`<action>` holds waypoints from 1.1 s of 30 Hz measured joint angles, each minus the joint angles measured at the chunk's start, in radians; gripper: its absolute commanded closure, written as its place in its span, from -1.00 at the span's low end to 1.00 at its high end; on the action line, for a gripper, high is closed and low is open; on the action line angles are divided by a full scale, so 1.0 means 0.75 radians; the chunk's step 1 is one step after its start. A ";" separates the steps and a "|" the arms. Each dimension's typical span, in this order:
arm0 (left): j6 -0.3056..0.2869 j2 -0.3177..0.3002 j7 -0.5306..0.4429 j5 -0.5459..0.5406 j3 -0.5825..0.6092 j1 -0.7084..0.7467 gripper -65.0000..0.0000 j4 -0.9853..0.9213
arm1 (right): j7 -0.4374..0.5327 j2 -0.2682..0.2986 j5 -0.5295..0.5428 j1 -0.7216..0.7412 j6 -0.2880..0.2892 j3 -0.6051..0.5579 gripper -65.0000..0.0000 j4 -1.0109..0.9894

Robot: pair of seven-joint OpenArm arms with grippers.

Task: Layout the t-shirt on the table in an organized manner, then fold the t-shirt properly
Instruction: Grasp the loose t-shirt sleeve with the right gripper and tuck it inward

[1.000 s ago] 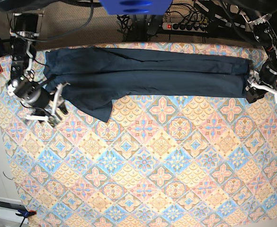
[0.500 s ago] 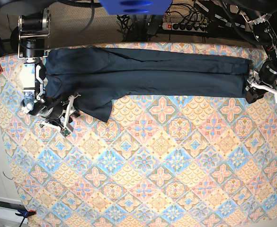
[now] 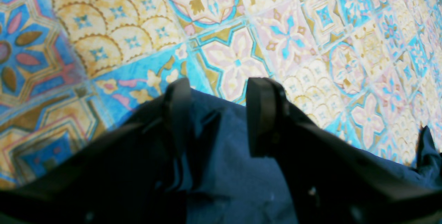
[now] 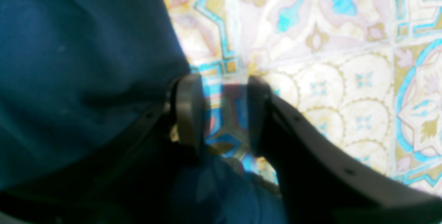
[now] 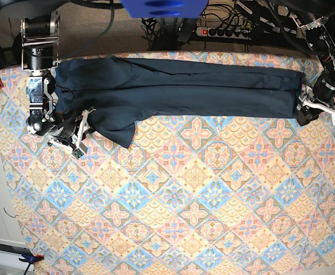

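The t-shirt (image 5: pixel 178 91) lies along the far edge of the table (image 5: pixel 201 229), folded lengthwise into a long dark navy band that runs nearly the table's whole width; from the table's middle it sits toward twelve o'clock, and one flap of cloth hangs out of the band toward seven o'clock at its left part in the base view, ending in a blunt point on the patterned cover. At the band's end on that view's right, the left gripper (image 5: pixel 306 112) sits on the shirt's edge; the left wrist view shows its two dark fingers (image 3: pixel 262 113) standing apart with blue fabric lying between them and reaching up toward their tips, the cloth's border just short of the tips, but whether the cloth is pinched or merely lies in the gap cannot be told. At the other end, the right gripper (image 5: pixel 81 134) is low over the table at the flap's edge; in the right wrist view, which is blurred, its fingers (image 4: pixel 188 110) are spread with bare tile pattern showing through the gap, the shirt's cloth filling the frame from nine to eleven o'clock and touching the outside of the finger on that side, with more blue cloth below the gap toward six o'clock; nothing is seen clamped between them. Beyond the table's far edge, cables and a power strip (image 5: pixel 230 30) lie on the floor.
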 measured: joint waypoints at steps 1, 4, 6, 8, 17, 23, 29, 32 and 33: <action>0.001 -0.002 0.001 0.001 0.000 0.001 0.19 0.000 | 0.001 -0.002 0.001 -0.001 -0.002 0.000 0.35 0.001; 0.000 -0.001 0.001 0.000 0.000 0.001 0.19 0.000 | -0.004 -0.023 -0.017 -0.004 -0.013 0.001 0.35 0.024; 0.001 0.000 0.001 0.002 0.000 0.001 0.19 0.000 | -0.023 -0.040 -0.019 -0.014 -0.007 -0.003 0.35 0.072; 0.001 0.000 0.001 0.001 0.000 0.001 0.19 0.000 | -0.031 -0.067 -0.009 -0.026 0.009 -0.013 0.35 0.124; 0.001 0.001 0.001 0.001 0.000 0.004 0.19 0.000 | -0.036 -0.109 -0.013 -0.023 0.004 -0.016 0.35 0.155; 0.001 0.001 0.001 0.001 0.000 0.004 0.19 0.000 | 0.020 -0.115 0.031 -0.015 0.009 -0.017 0.35 0.038; 0.001 0.001 0.001 0.001 0.000 0.004 0.19 0.000 | 0.032 -0.111 0.048 0.004 0.019 -0.016 0.35 -0.023; 0.001 0.001 0.001 0.001 0.000 0.004 0.19 0.000 | 0.033 -0.111 0.050 0.002 0.018 -0.016 0.36 -0.019; 0.001 0.001 0.001 0.001 0.000 0.004 0.19 0.000 | 0.032 -0.111 0.051 0.001 0.018 -0.016 0.36 -0.019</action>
